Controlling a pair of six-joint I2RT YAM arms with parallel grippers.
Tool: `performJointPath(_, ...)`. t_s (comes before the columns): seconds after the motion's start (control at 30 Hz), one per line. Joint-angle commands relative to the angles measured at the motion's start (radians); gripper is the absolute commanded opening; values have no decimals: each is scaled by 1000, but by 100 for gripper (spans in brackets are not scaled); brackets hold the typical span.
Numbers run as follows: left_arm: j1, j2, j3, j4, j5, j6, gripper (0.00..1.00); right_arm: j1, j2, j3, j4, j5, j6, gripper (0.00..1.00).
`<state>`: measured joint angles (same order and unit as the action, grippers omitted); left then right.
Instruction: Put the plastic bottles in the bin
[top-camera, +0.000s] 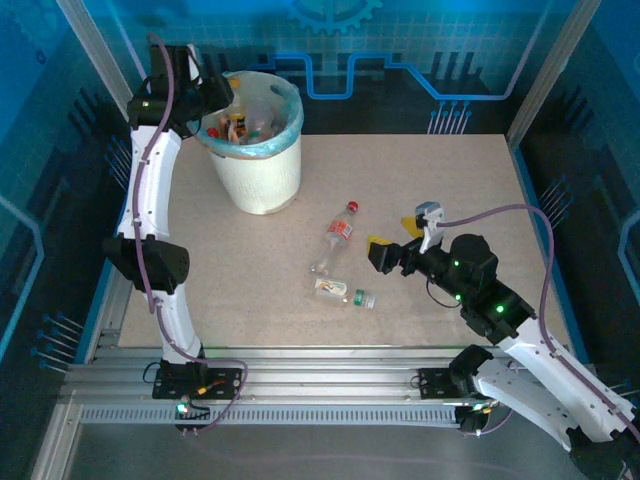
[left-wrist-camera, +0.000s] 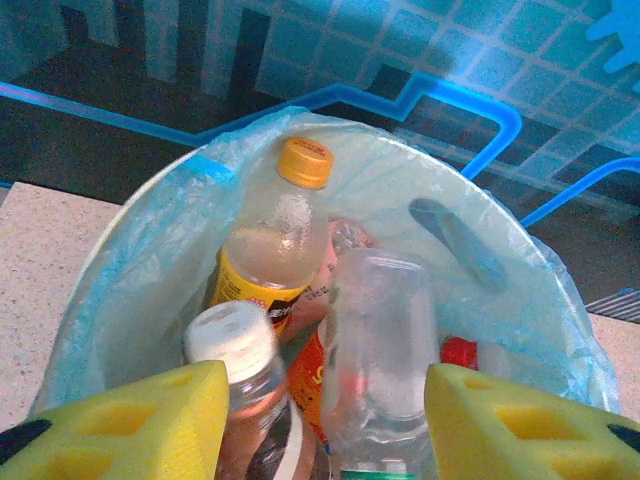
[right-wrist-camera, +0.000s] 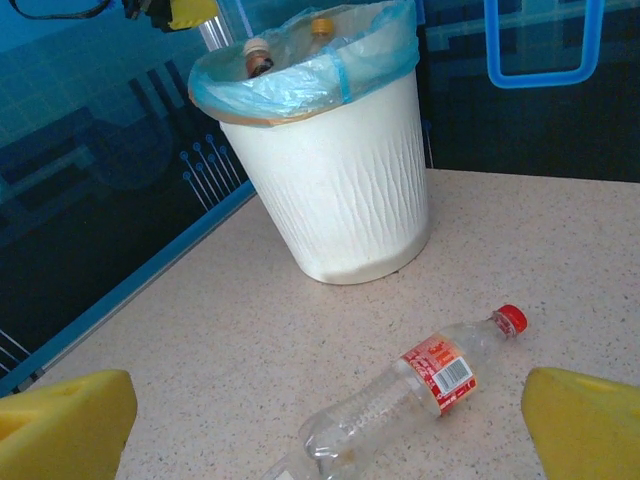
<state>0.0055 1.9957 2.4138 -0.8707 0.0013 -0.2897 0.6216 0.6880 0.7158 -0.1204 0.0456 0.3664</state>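
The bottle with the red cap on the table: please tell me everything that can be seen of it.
The red-capped bottle is clear thin plastic, ribbed low on the body, and looks empty. Its red cap is on; a red and white label with a barcode wraps it below the neck. It lies on its side on the speckled beige table, cap toward the far side, apart from the bin. Whether its base touches the second bottle nearby, I cannot tell.

The left arm (top-camera: 150, 200) and right arm (top-camera: 530, 350) have white moulded shells between black joint housings. Small green lights (top-camera: 497, 309) glow on the right one. A mauve cable (top-camera: 545, 250) trails along each. The left gripper (left-wrist-camera: 325, 425) and right gripper (right-wrist-camera: 330, 430) have yellow wedge-shaped fingers (left-wrist-camera: 120, 425) with recessed pockets.
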Motion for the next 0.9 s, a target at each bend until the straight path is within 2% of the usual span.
performJointPath(0.0, 0, 12, 10, -24, 39, -8, 54, 12, 8, 19, 4, 8, 14, 100)
performJointPath(0.13, 0, 18, -32, -21, 36, 11, 55, 12, 51, 31, -10, 13, 24, 100)
performJointPath(0.33, -6, 78, -38, -48, 74, 9, 54, 12, 186, 131, -140, -2, 35, 100)
performJointPath(0.53, -30, 110, 21, -68, 91, 15, 55, 13, 295, 199, -203, -28, 45, 100)
performJointPath(0.7, -39, 77, 68, -60, 85, 19, 55, 13, 315, 212, -211, -37, 45, 100)
performJointPath(0.87, -47, -12, 38, -19, 57, 37, 55, 13, 314, 214, -228, -32, 38, 100)
